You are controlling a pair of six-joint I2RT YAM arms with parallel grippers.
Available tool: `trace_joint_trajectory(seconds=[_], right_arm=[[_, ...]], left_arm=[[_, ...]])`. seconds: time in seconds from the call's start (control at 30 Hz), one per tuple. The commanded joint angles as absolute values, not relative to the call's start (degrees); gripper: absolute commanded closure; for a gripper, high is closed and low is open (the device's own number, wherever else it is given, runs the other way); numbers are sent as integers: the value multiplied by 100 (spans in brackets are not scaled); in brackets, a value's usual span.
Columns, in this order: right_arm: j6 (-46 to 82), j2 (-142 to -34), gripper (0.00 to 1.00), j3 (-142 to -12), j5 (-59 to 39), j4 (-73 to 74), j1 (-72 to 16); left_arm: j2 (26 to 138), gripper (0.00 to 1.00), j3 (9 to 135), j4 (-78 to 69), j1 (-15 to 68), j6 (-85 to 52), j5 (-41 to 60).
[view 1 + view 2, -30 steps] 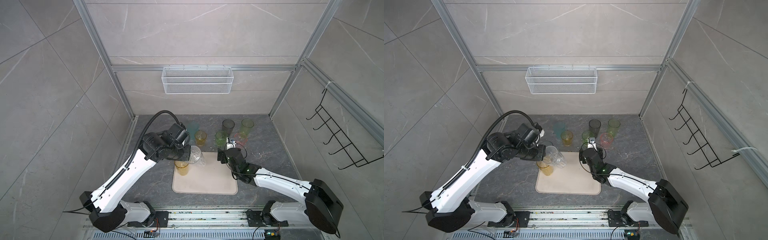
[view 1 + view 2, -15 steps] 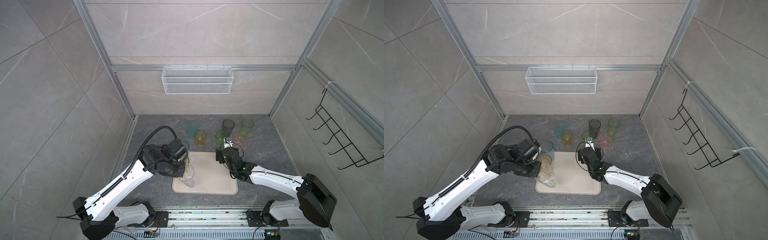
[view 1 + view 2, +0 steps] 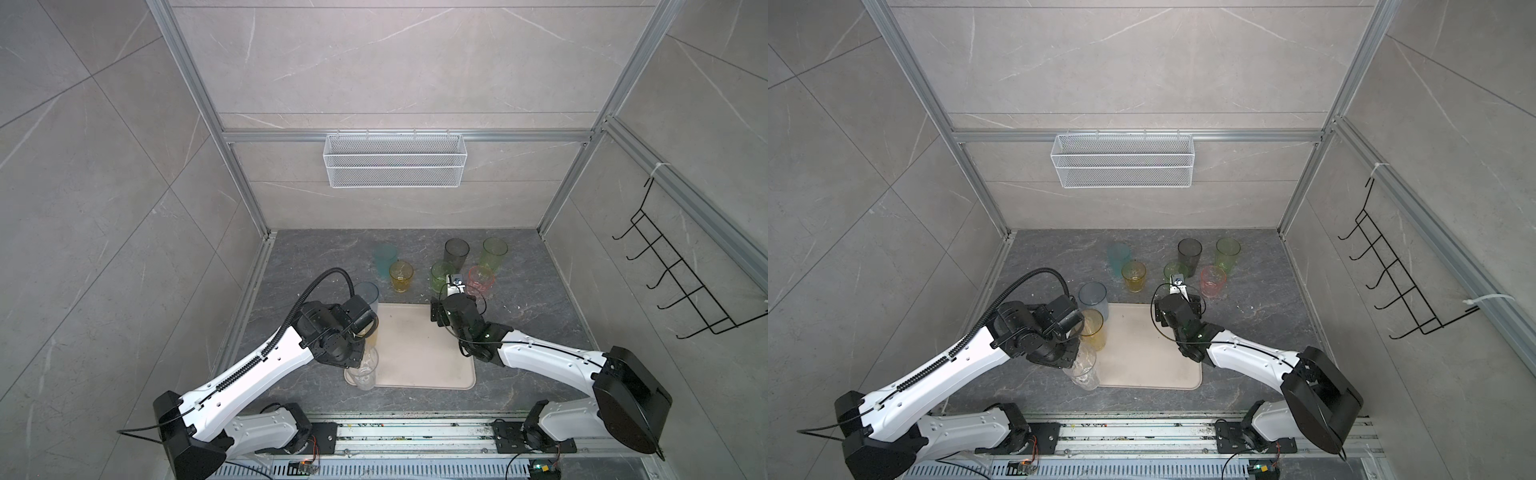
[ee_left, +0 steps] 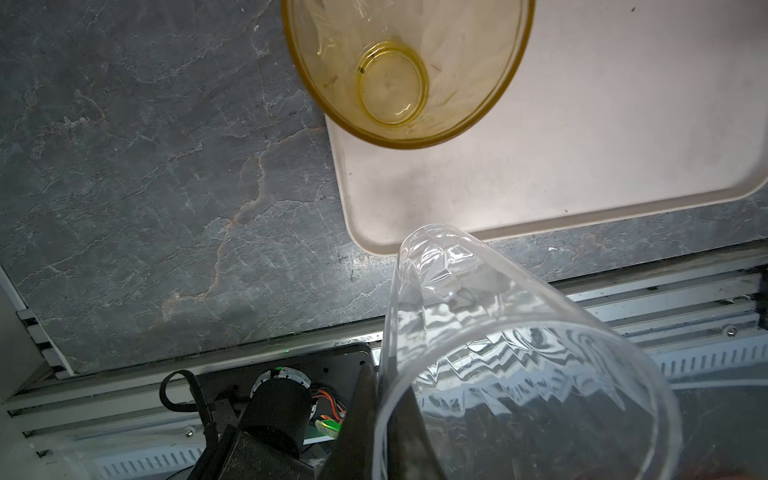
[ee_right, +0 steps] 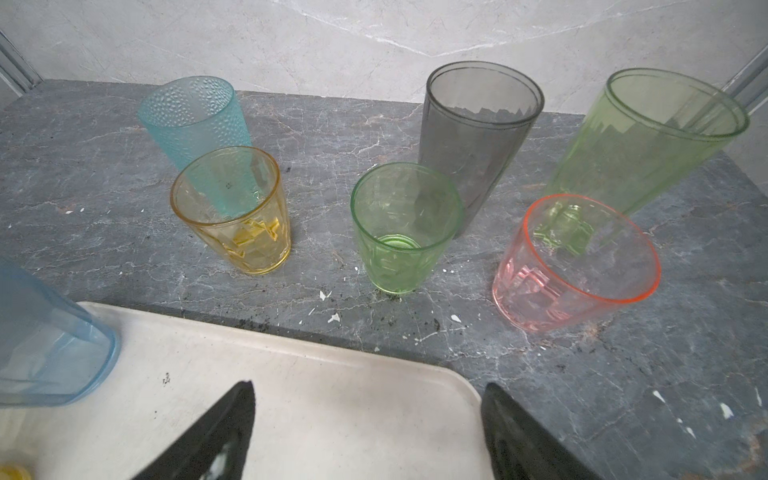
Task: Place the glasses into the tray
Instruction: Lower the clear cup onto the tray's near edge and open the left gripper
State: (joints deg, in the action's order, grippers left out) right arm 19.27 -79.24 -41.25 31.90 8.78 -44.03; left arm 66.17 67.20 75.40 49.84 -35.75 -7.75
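Well, on the left the left pincer (image 4: 384,419) is clenched on the rim wall of the clear tumbler (image 4: 498,353), which hangs tilted over the near-left corner of the tray (image 3: 419,353), beside the tall amber tumbler (image 3: 1094,328) standing inside. I'd say it's mid-placement: it needs to come upright and further inward before release. To the right, the right pincer (image 5: 368,388) gapes empty above the tray's far corner, facing the short green glass (image 5: 405,232) on the worktop (image 3: 540,291), likely its next pick.

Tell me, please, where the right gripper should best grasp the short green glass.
I'd take the short green glass around its upper wall, coming from the tray side with the open right gripper: it stands upright, widening upward, the grey glass close behind.
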Motion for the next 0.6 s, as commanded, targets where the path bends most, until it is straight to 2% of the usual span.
trace_joint_trajectory(seconds=[0.0, 0.57], right_arm=[[1854, -7865, 14, -4255, 3145, 811, -4421], [1872, -7828, 14, -4278, 3129, 730, -4417]], left_arm=[[6434, 100, 6617, 7286, 4992, -3748, -1045], [6522, 100, 6334, 7085, 4997, -4051, -1439]])
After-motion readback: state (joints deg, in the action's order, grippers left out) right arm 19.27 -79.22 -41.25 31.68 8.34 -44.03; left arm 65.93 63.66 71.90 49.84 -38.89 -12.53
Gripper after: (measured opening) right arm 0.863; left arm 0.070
